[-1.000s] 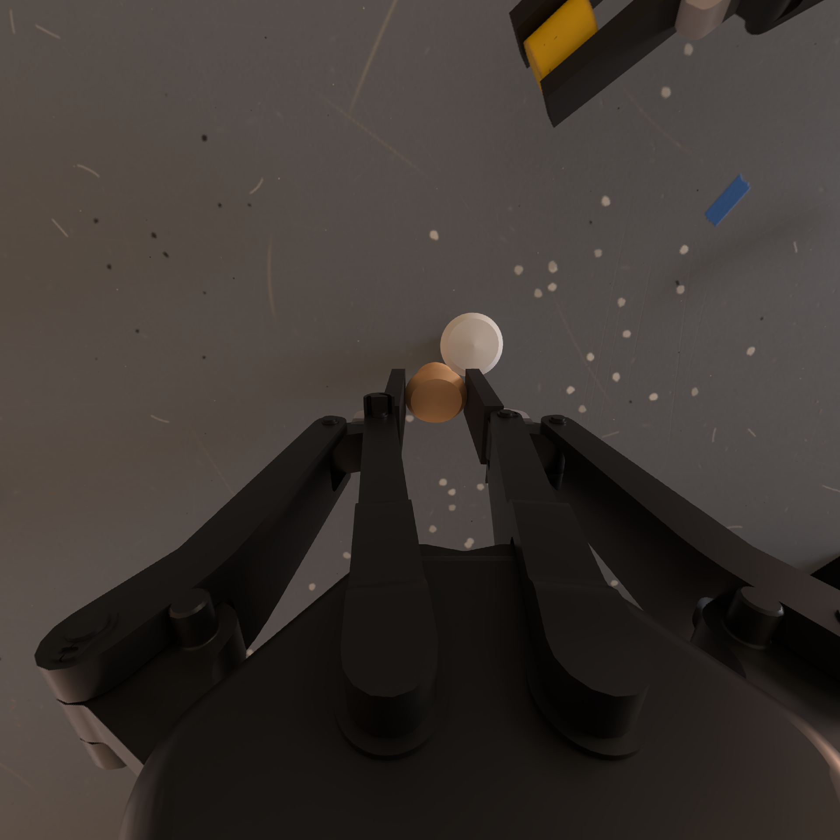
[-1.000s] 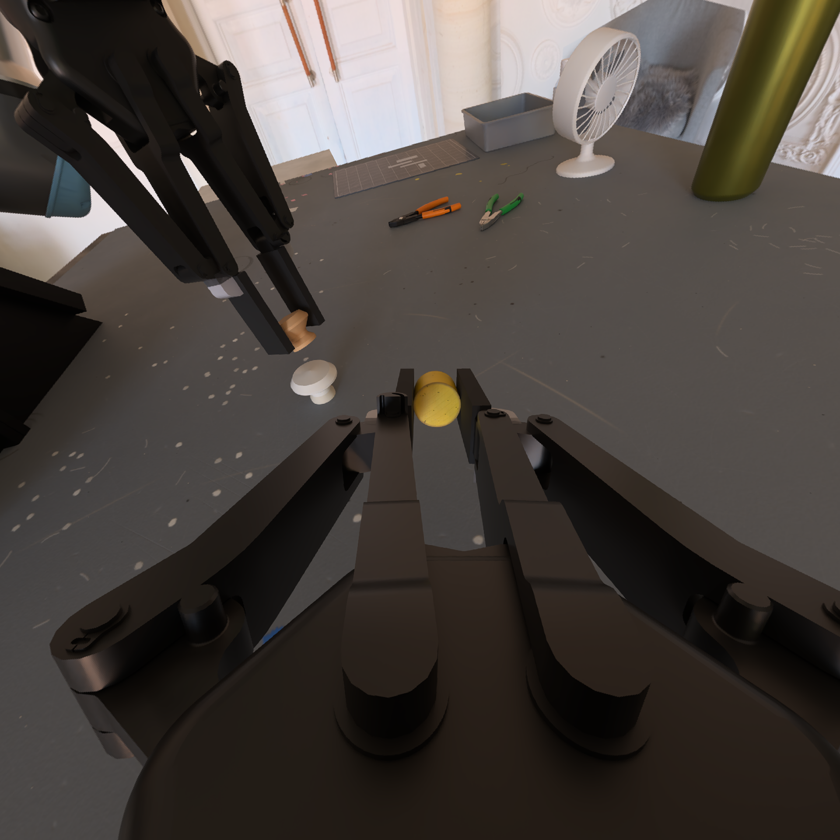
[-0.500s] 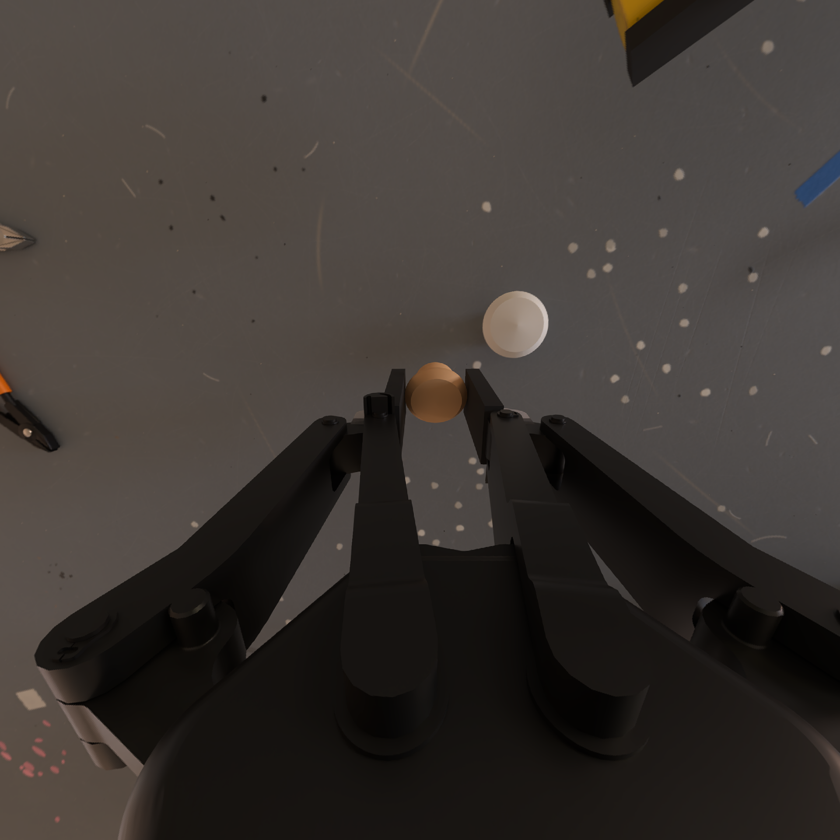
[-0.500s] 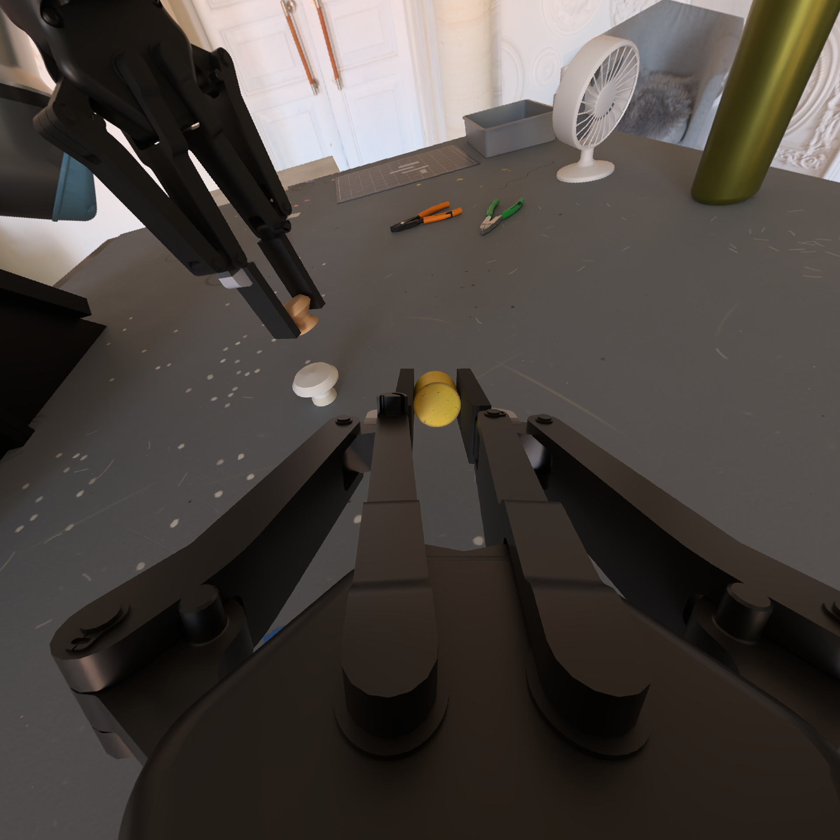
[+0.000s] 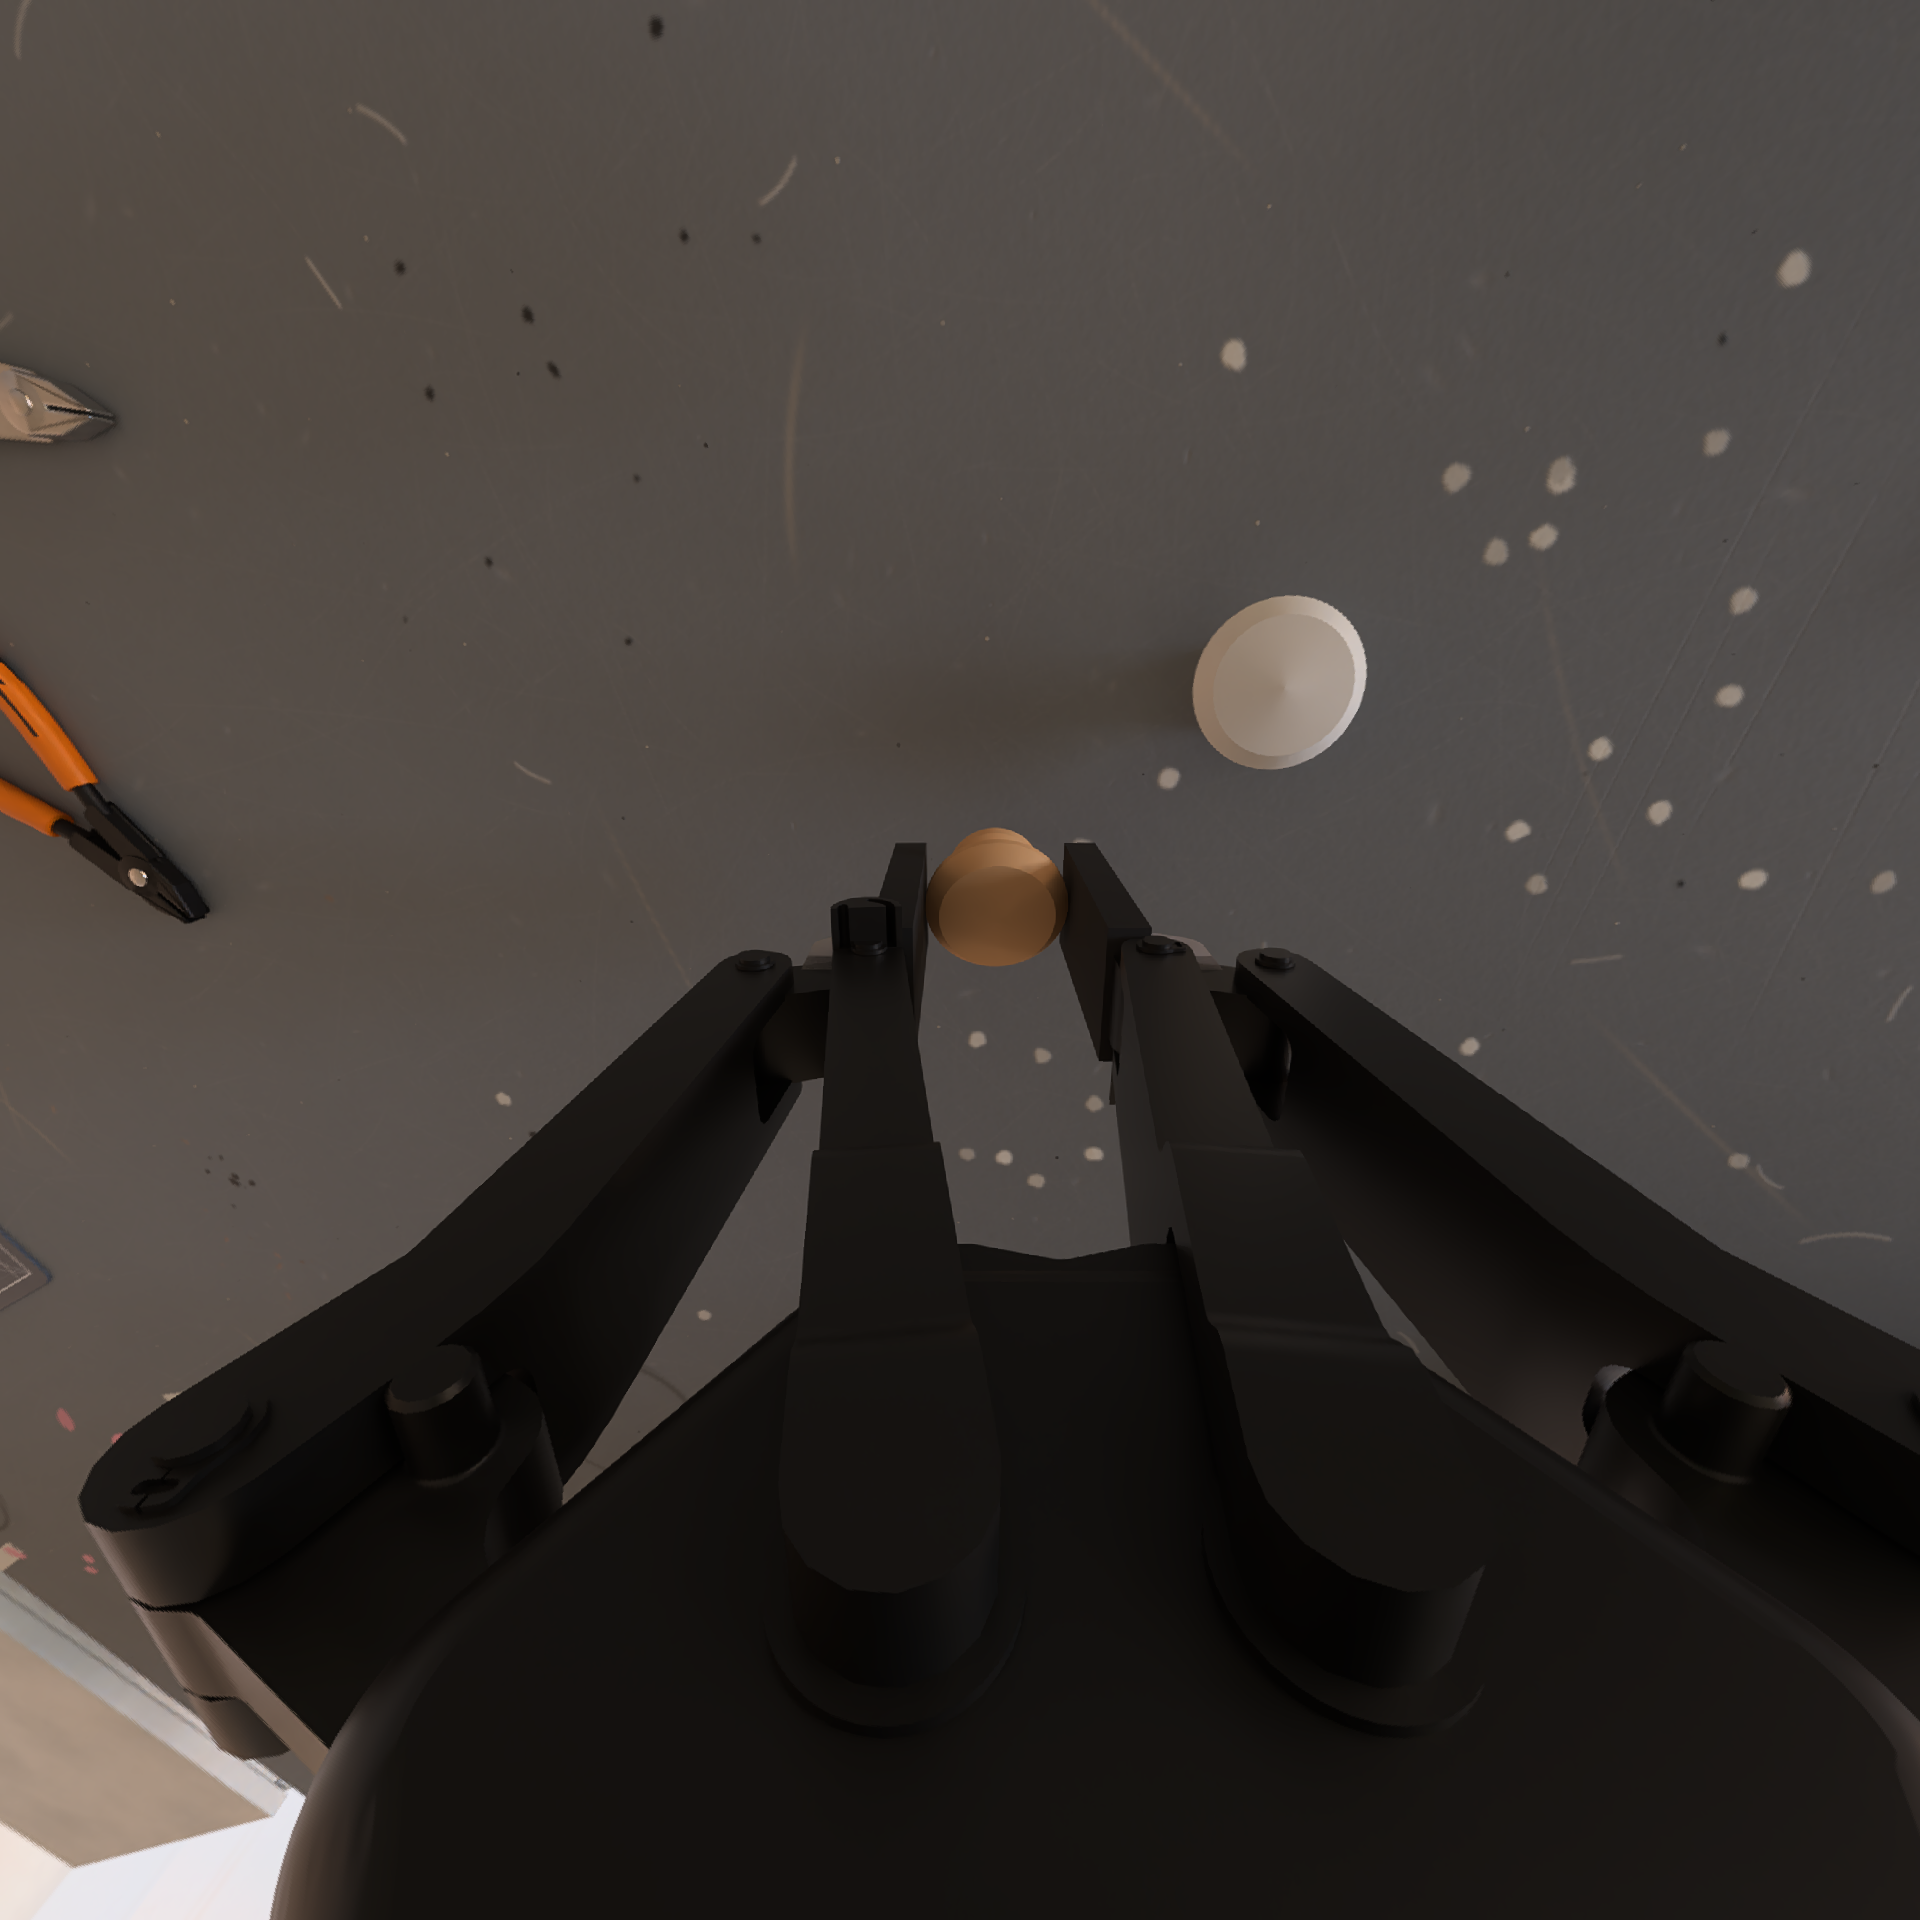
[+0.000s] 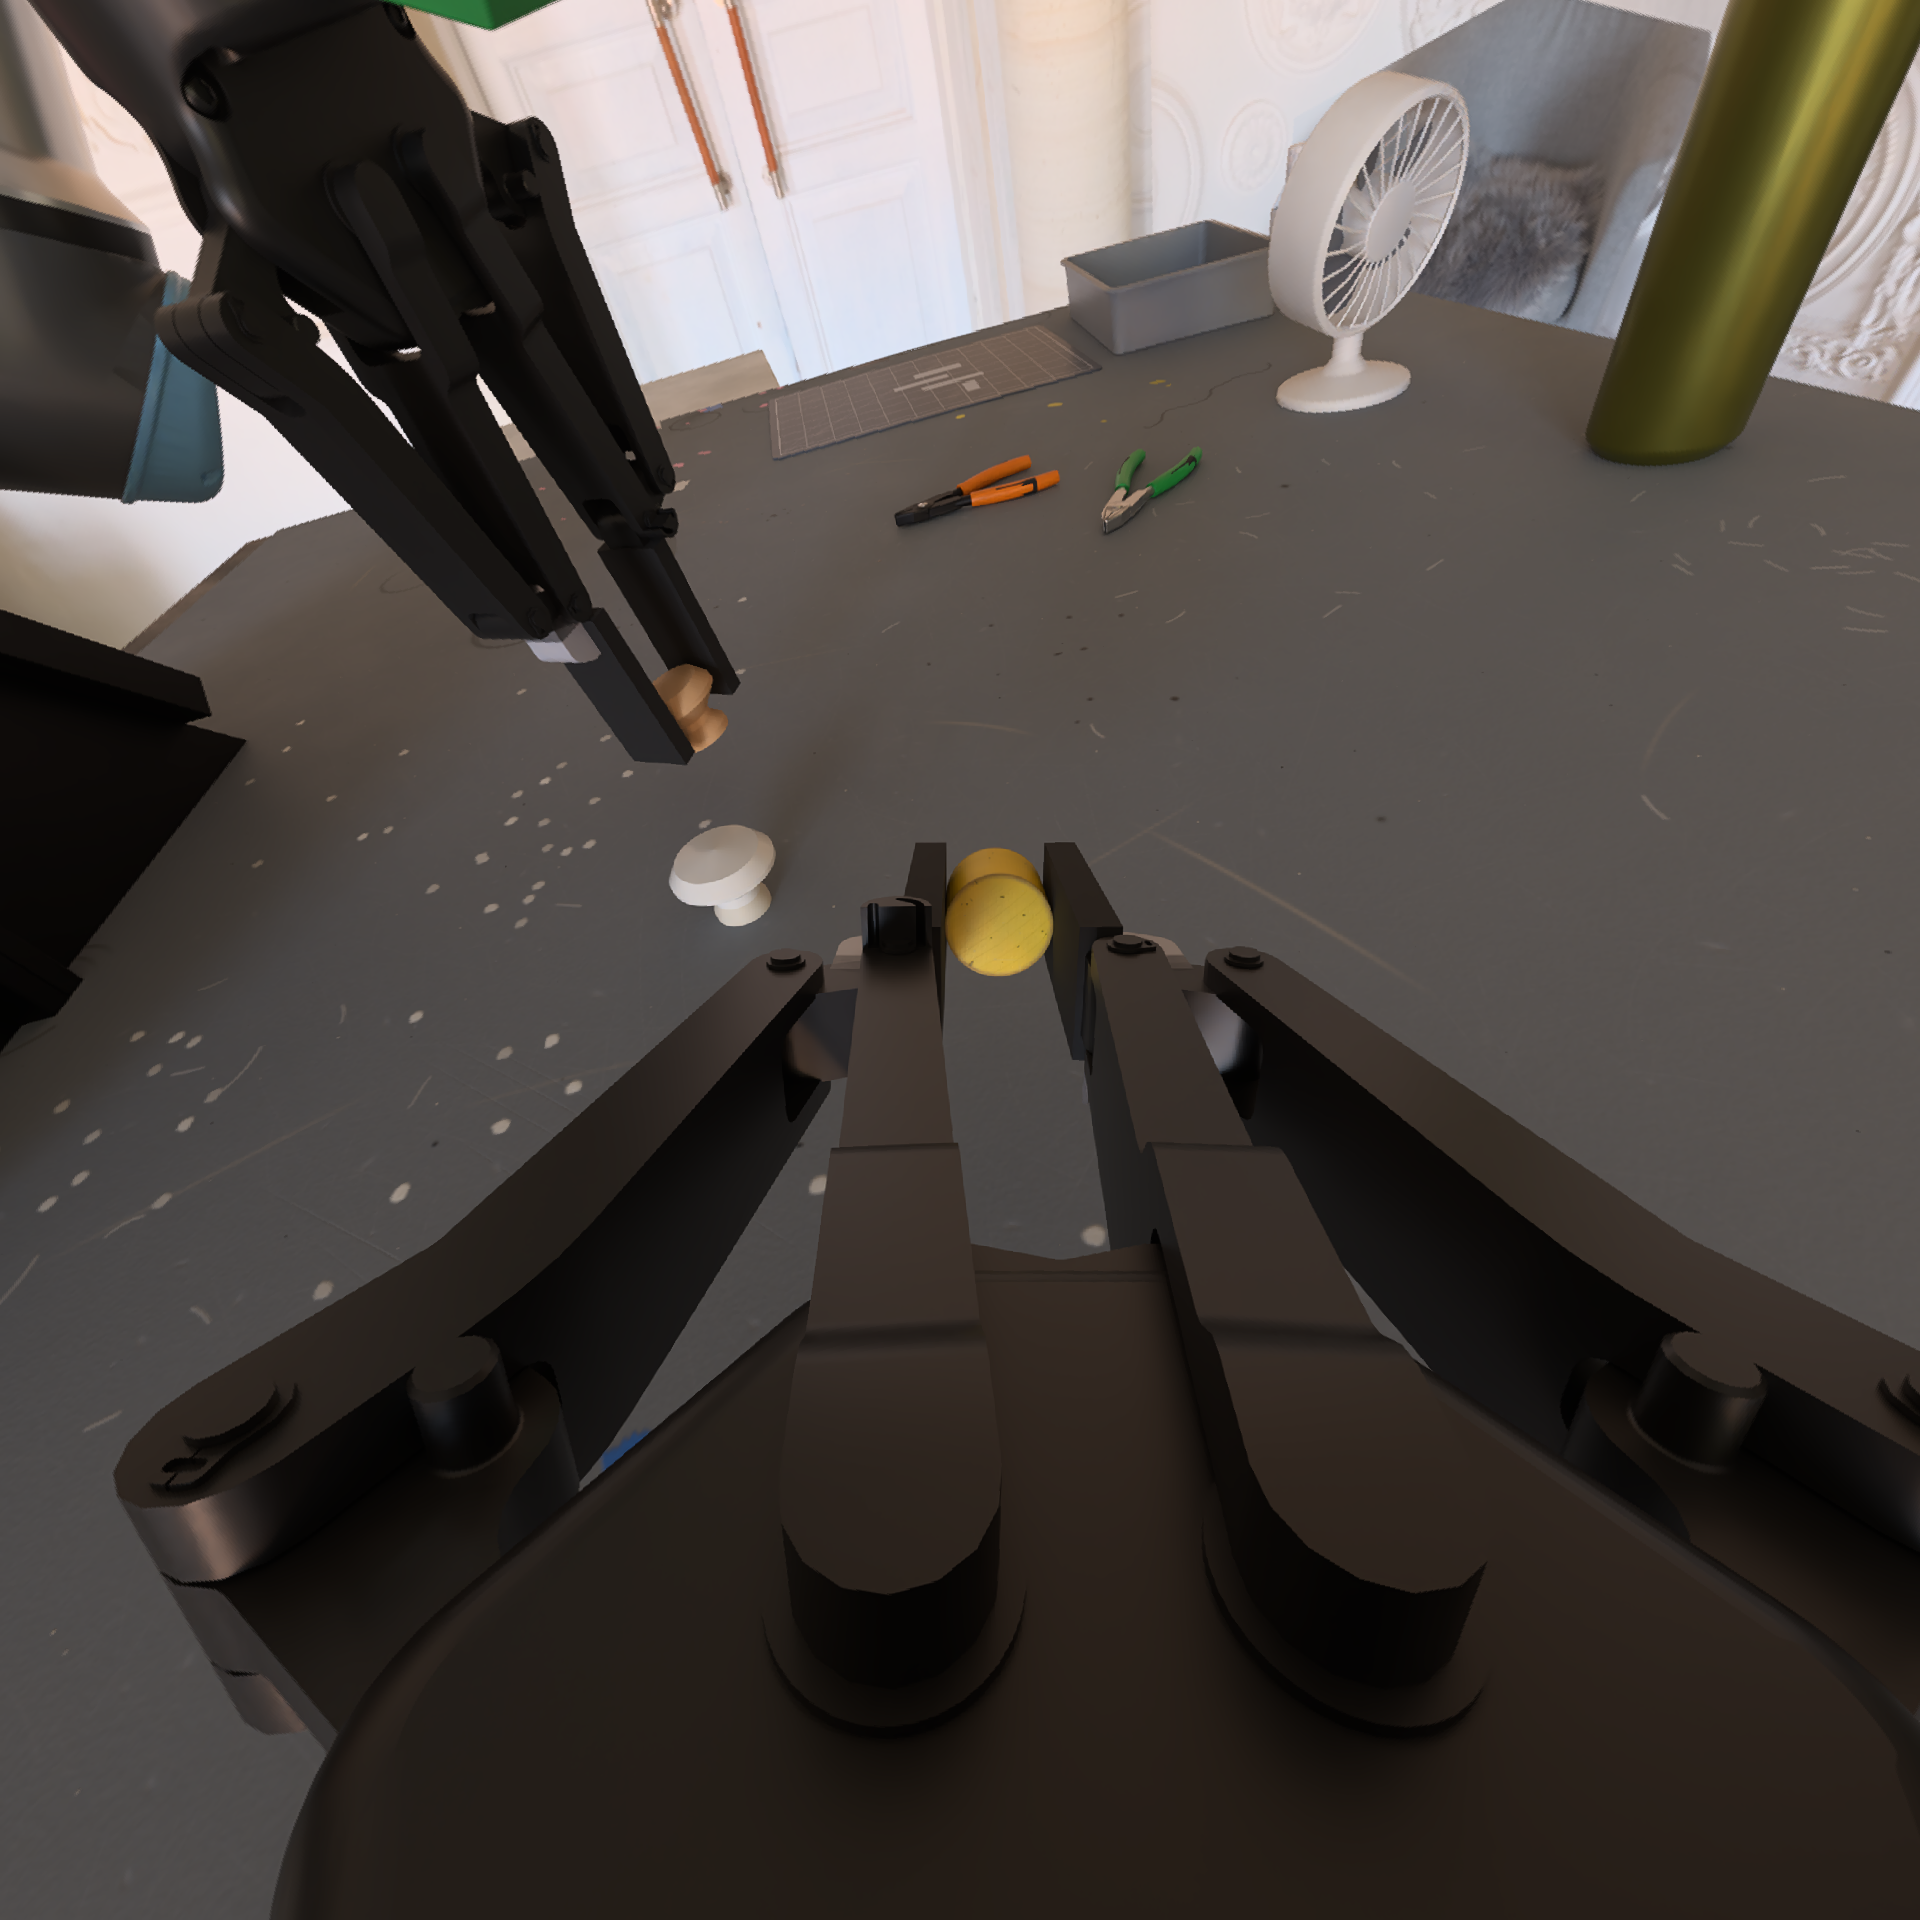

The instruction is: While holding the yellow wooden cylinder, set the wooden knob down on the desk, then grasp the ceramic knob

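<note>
The left gripper is clamping the wooden knob [image 5: 995, 904], the right gripper [image 6: 995, 894] pinching the yellow wooden cylinder [image 6: 997, 920].

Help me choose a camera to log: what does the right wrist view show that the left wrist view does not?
Only the right wrist view shows the right gripper shut on the yellow wooden cylinder, plus the green pliers, white fan, grey bin and olive column. Only the left wrist view shows the ceramic knob straight from above. Both show the left gripper shut on the wooden knob above the desk, the ceramic knob standing free, and the orange pliers.
</note>
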